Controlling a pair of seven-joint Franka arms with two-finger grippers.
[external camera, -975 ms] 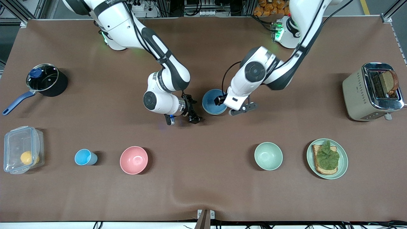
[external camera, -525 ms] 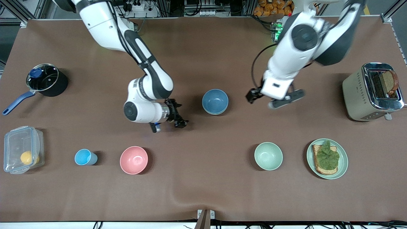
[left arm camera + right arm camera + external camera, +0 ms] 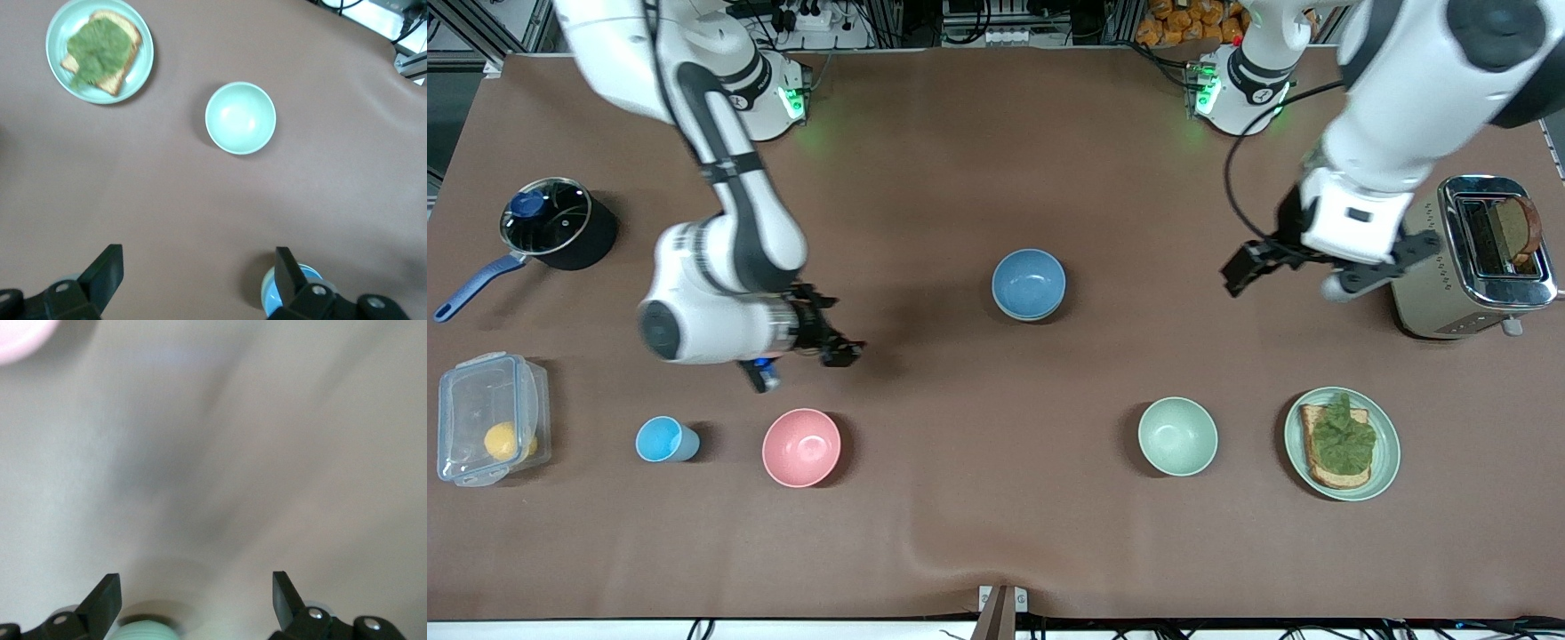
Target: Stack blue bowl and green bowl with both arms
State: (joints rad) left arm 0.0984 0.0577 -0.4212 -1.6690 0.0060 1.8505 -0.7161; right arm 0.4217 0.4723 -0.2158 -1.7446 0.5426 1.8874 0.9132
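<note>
The blue bowl (image 3: 1029, 281) stands at the table's middle, nested in a second bowl. Only a thin rim of that one shows in the front view. In the left wrist view that outer rim is pale green, so it is the green bowl (image 3: 264, 294), with blue (image 3: 272, 305) inside it. My left gripper (image 3: 1247, 265) is open and empty, over bare table between the stack and the toaster; it also shows in the left wrist view (image 3: 198, 260). My right gripper (image 3: 838, 349) is open and empty, over the table above the pink bowl; it also shows in the right wrist view (image 3: 197, 583).
A mint bowl (image 3: 1177, 436) and a plate with toast (image 3: 1383, 467) lie nearer the camera at the left arm's end. A toaster (image 3: 1427, 267) stands beside the left gripper. A pink bowl (image 3: 801, 447), blue cup (image 3: 662, 439), plastic box (image 3: 487, 418) and pan (image 3: 560, 224) are at the right arm's end.
The left gripper has left the blue bowl's rim and swung away toward the toaster. The right gripper has drawn back toward the pan's end. The bowl stack has not moved.
</note>
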